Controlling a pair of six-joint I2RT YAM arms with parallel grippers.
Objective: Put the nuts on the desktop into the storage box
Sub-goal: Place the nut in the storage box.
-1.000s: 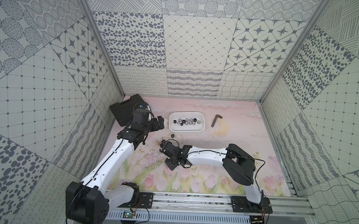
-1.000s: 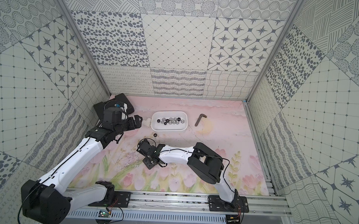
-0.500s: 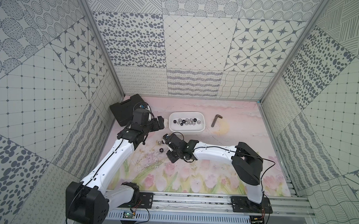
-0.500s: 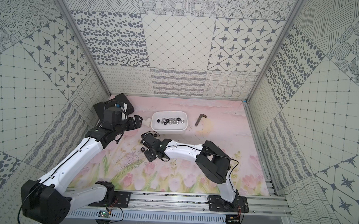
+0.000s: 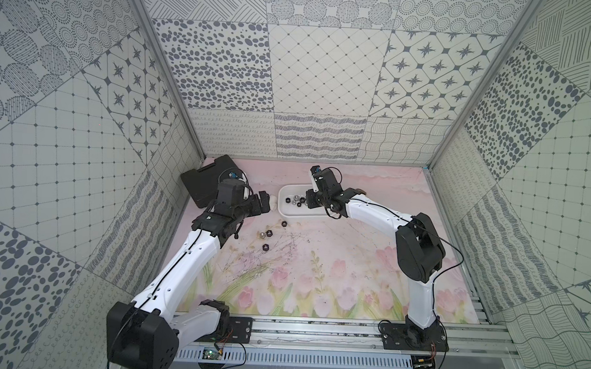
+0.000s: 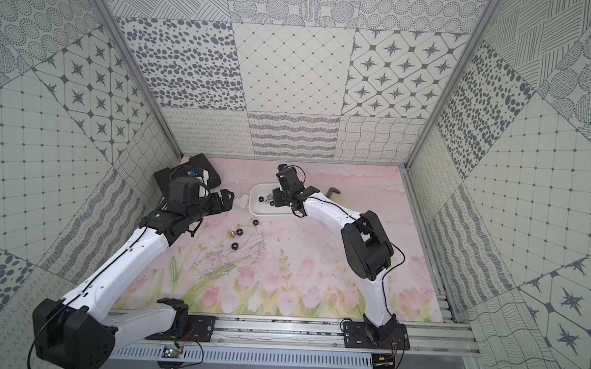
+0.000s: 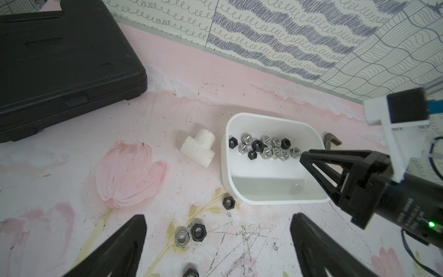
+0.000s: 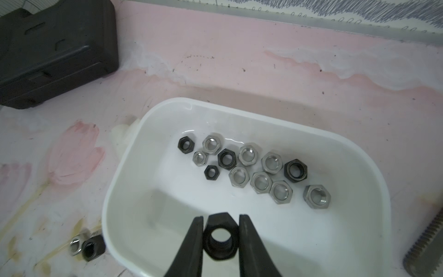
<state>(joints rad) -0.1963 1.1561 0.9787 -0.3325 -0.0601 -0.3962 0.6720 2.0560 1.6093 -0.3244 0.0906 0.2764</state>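
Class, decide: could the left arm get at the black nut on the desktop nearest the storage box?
Probably yes: the black nut lies uncovered on the desktop beside the storage box, ahead of the open left tool; the right tool is over the box.

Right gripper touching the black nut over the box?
Touching. Right wrist view: right gripper clamps the black nut between both fingers, no gap, over the box.

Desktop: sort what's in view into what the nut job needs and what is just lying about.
Job: loose nuts, storage box, nuts already in it, black nut in the right fingers.
Lying about: black case, white T-fitting, hex key.
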